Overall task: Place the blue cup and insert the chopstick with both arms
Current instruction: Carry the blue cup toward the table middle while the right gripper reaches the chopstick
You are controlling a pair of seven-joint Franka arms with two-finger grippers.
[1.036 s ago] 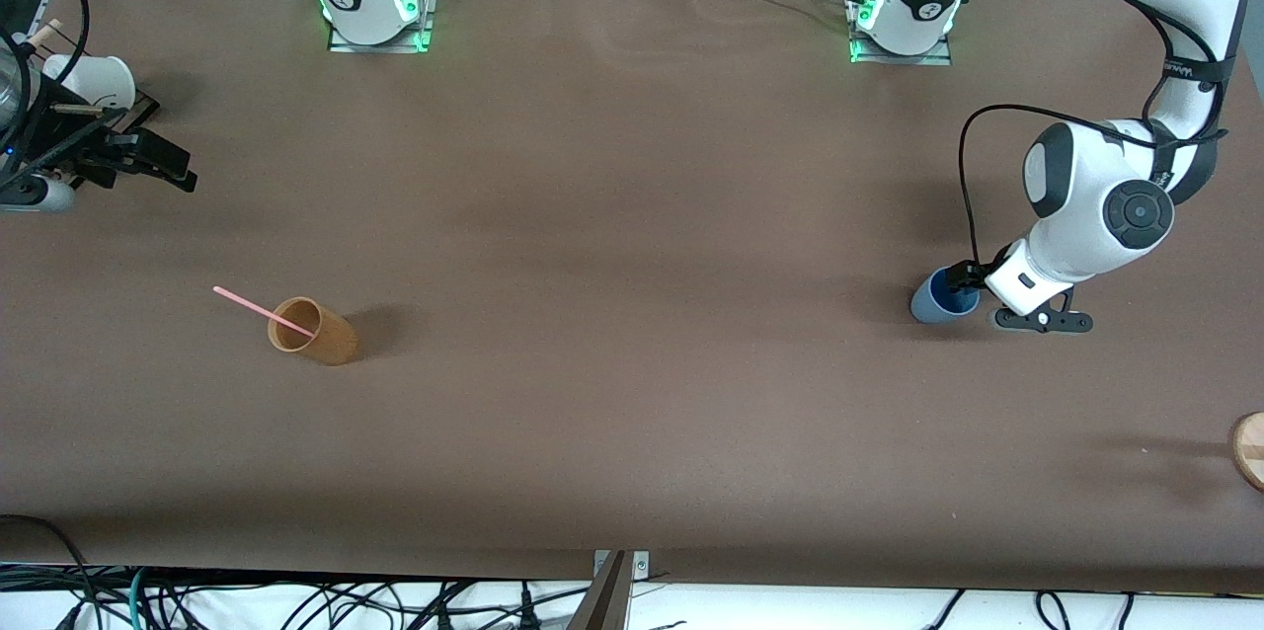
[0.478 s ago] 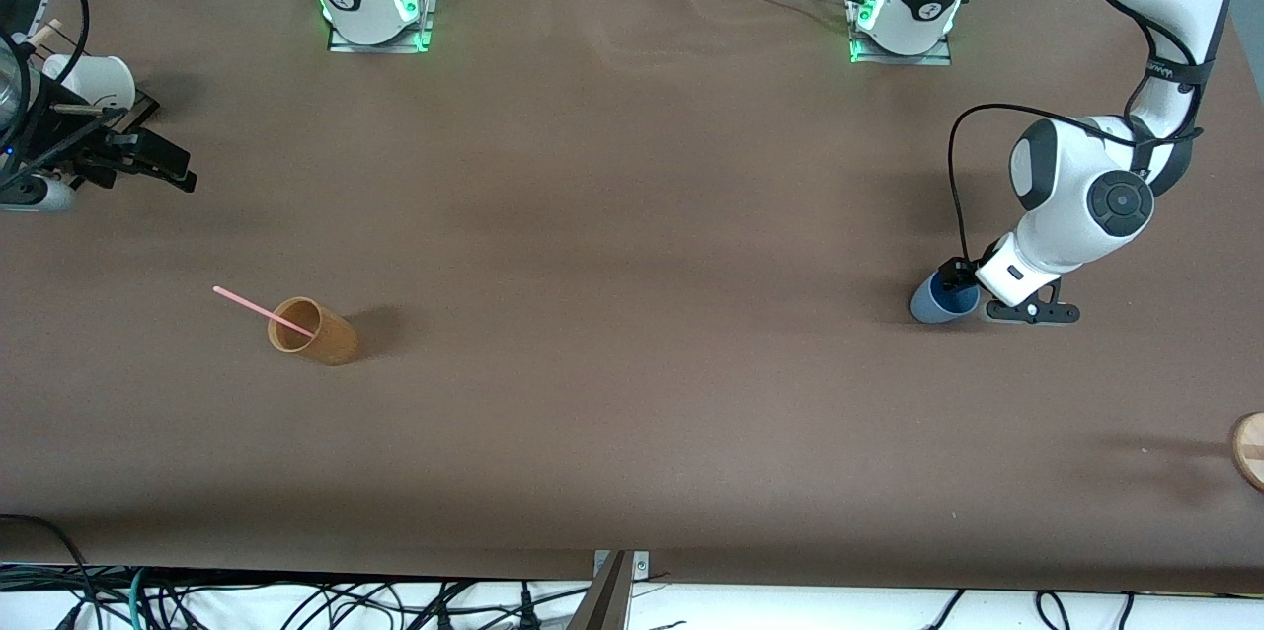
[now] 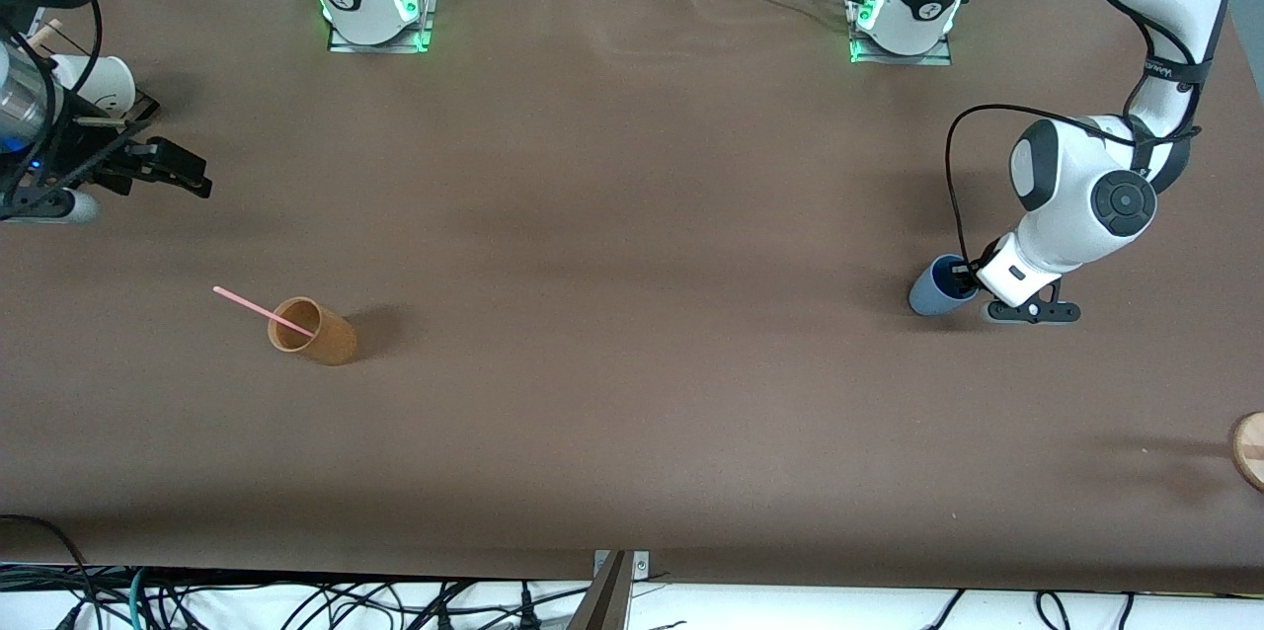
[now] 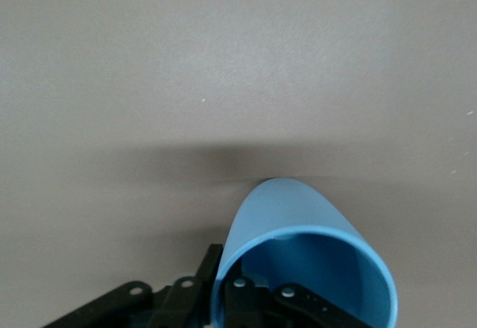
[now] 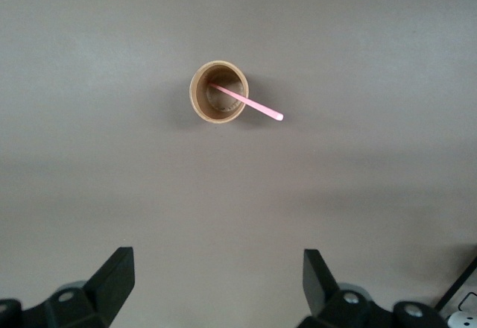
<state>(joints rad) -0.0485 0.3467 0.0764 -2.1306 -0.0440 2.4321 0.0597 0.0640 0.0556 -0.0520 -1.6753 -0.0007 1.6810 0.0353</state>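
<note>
We read this as the opening step, the pickup of the blue cup (image 3: 933, 288), which stands at the left arm's end of the desk (image 3: 632, 215) with the left hand (image 3: 970, 282) down at its rim. In the left wrist view one black finger (image 4: 287, 302) sits inside the cup's brighter blue interior and another part of the hand lies just outside the wall, so we judge the hand to be clamped on the cup's wall (the cup also looks tipped in the front view, which fits a grasp). The chopstick (image 3: 263, 311) is well apart from it, toward the right arm's end, leaning with its lower end inside the tan wooden-looking cup (image 3: 316, 333). The right hand (image 3: 168, 171) hangs high over that end of the desk, its fingers spread wide apart and holding nothing. Next, we think, the left arm must carry the cup to its spot and set it upright, while the right hand descends on the chopstick's free end.
</note>
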